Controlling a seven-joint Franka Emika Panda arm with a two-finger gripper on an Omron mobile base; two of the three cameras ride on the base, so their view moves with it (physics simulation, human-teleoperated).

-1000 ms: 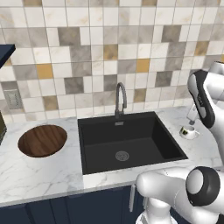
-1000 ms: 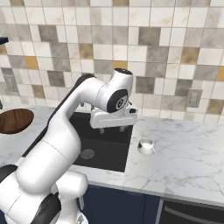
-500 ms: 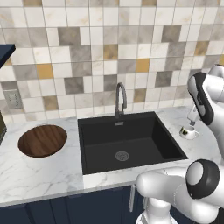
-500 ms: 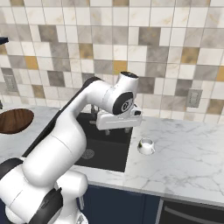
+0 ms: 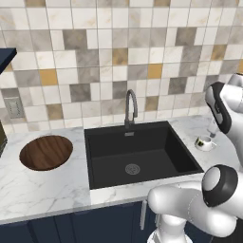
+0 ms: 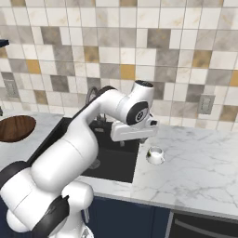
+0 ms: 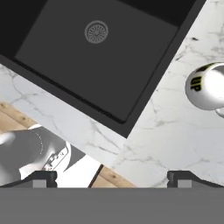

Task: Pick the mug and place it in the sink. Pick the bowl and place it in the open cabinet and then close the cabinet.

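— White marble counter (image 6: 200, 153), black sink (image 5: 137, 152) set in it. Where's the mug (image 6: 155, 155)?

— Upright on the marble just right of the sink, near the gripper (image 7: 111, 177), off to one side of its wide-spread jaws.

— Handling?

— Likely light, rigid, glazed and slippery. Pinching across the rim wall seems safest.

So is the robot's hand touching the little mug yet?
Apart. In the hand view the mug sits off to the side with bare marble between it and the open gripper.

Tiled wall (image 5: 95, 52), marble counter (image 6: 204, 172), perhaps a wall socket (image 6: 205, 104)
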